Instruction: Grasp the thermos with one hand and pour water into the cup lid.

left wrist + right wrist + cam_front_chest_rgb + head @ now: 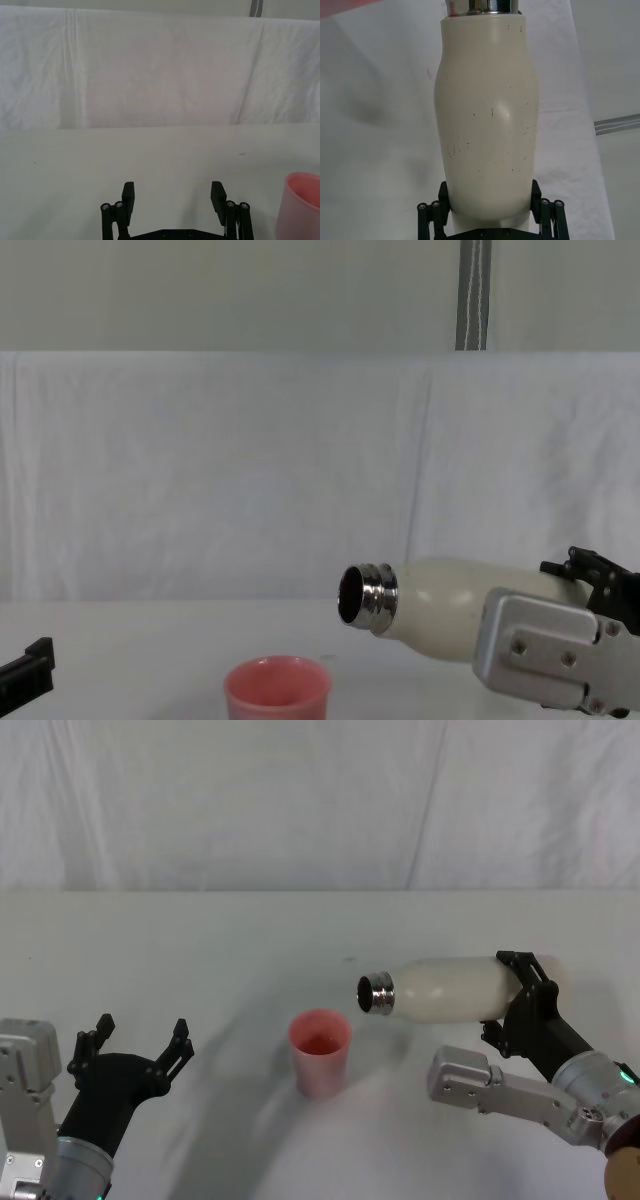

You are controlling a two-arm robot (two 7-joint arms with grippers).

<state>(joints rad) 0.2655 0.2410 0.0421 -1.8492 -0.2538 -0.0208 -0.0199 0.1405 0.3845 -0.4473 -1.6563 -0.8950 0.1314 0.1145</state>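
Thermos (450,988) lies almost level in the air, and we see our right tool (522,1000) clamped around its lower body, fingers pressed to both sides. Its steel neck points toward our left, the open mouth just up and to the right of the cup lid (320,1052), not quite over the rim. From the chest view the thermos (450,608) hangs above the cup lid (277,690), clear of it. That pink cup lid stands upright on the white surface (200,960). Our left tool (135,1045) hovers low at the left, fingers spread wide, holding nothing, well apart from the cup lid.
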